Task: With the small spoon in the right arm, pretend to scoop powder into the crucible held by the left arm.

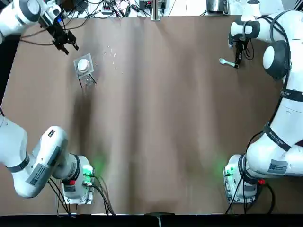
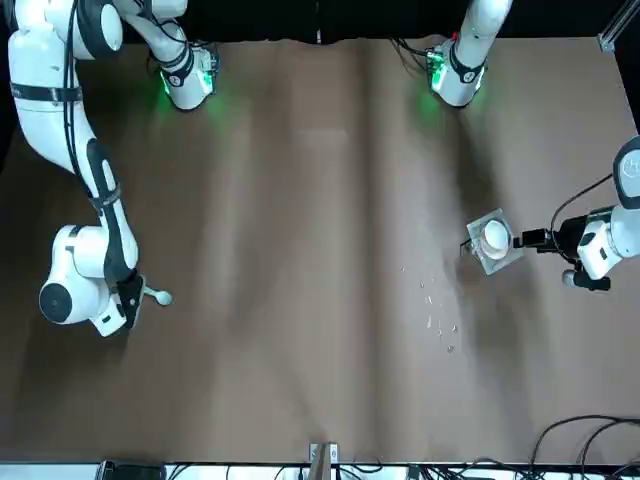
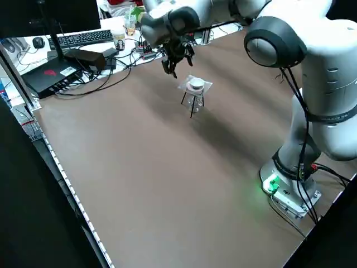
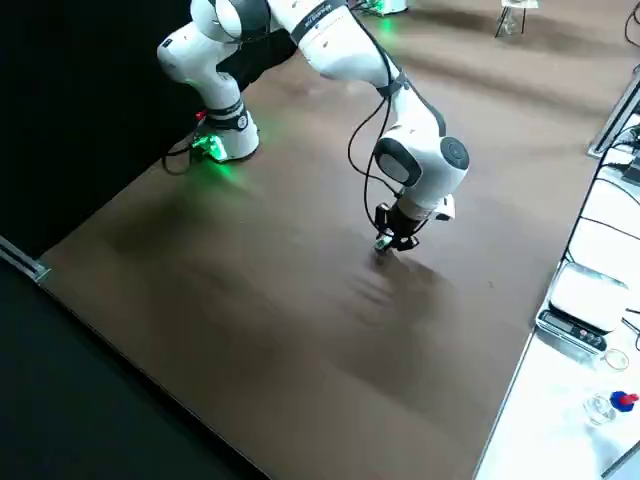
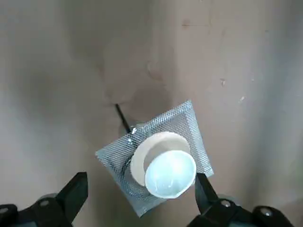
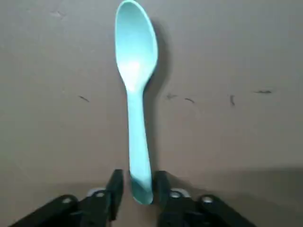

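Observation:
A small white crucible (image 5: 169,172) sits on a square wire mesh (image 5: 189,123) atop a thin tripod stand, at the table's far left (image 1: 83,65). My left gripper (image 1: 67,46) hovers open just beyond it, toward the far-left corner, holding nothing. In the left wrist view its fingertips (image 5: 79,182) stand wide apart on either side of the crucible. A pale green small spoon (image 6: 136,94) lies flat on the table at the far right (image 1: 226,61). My right gripper (image 6: 138,189) is down at the table and partly open around the handle's end, bowl pointing away.
White specks (image 1: 111,53) dot the brown table just right of the crucible stand. Cables and gear (image 1: 118,7) line the far edge. A keyboard (image 3: 83,38) and a scale (image 4: 575,300) sit on desks off the table.

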`<state>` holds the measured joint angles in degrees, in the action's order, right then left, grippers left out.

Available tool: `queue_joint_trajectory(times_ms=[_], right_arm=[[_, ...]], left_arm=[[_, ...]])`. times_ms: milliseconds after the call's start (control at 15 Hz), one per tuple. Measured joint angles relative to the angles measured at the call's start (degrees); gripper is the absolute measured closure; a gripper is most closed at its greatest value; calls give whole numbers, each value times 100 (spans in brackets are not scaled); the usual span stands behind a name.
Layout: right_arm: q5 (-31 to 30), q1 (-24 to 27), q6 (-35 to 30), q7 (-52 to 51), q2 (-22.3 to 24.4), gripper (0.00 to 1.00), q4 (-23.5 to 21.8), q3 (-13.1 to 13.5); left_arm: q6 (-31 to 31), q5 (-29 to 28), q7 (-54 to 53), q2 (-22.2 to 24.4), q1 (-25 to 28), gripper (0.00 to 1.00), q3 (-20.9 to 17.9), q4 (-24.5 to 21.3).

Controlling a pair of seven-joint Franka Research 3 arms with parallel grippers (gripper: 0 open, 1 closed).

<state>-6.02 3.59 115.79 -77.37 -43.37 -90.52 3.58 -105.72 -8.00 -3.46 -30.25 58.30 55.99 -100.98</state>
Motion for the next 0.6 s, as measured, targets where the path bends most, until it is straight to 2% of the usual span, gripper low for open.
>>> queue_joint_trajectory(times_ms=[67, 200, 333, 467, 600], right_arm=[[-3, -13, -13, -67, 0, 49, -9, 0], [-13, -24, -7, -261, 0, 45, -5, 0], [-13, -34, -51, -351, 3, 26, 9, -2], [-3, -58, -295, -361, 26, 22, 108, -15], [1, -135, -723, -304, 146, 20, 284, -39]], left_arm=[[120, -281, 207, 4, -163, 0, 3, 151], [342, -908, 646, 7, -555, 0, 7, 416], [611, -1555, 1184, 8, -1119, 0, -4, 716], [798, -1882, 1835, 17, -1766, 0, -107, 984], [837, -1976, 2352, 31, -2434, 0, -373, 1218]])
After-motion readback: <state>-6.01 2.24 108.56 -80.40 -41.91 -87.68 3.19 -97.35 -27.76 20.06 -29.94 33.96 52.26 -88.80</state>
